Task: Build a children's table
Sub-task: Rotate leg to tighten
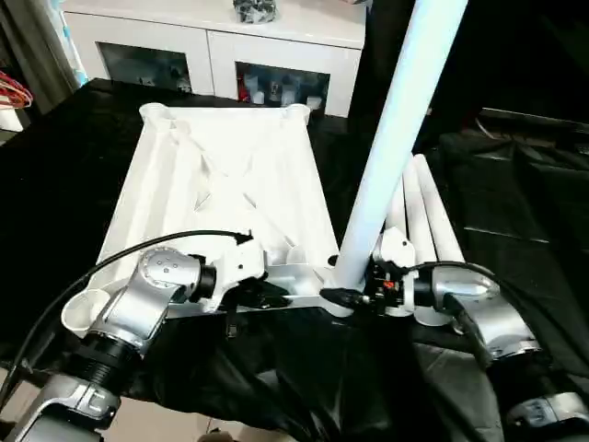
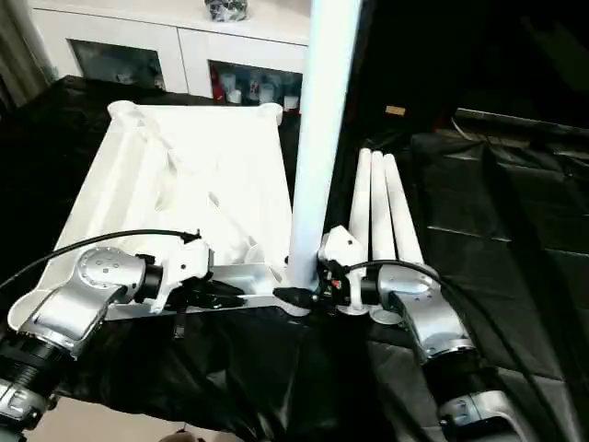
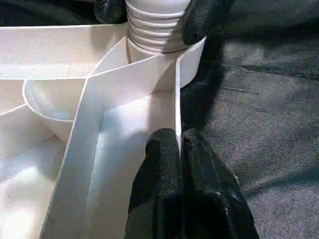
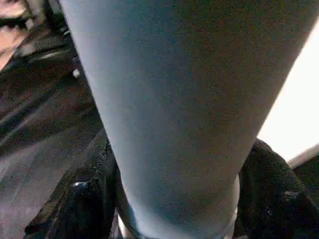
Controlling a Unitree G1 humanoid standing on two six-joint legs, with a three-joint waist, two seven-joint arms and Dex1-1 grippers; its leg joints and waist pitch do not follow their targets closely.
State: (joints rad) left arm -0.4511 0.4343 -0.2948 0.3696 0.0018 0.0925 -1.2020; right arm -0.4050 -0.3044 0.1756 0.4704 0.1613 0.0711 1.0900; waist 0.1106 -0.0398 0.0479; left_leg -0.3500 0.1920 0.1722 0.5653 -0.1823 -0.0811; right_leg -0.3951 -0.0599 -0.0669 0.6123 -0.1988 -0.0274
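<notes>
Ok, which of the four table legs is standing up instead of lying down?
The leg held by the right gripper, upright at the tabletop's near right corner socket. The other three legs lie side by side on the black cloth to its right.

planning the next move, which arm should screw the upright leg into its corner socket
Right. The right gripper already clamps the upright leg at its base, while the left gripper pinches the tabletop rim, steadying it.
</notes>
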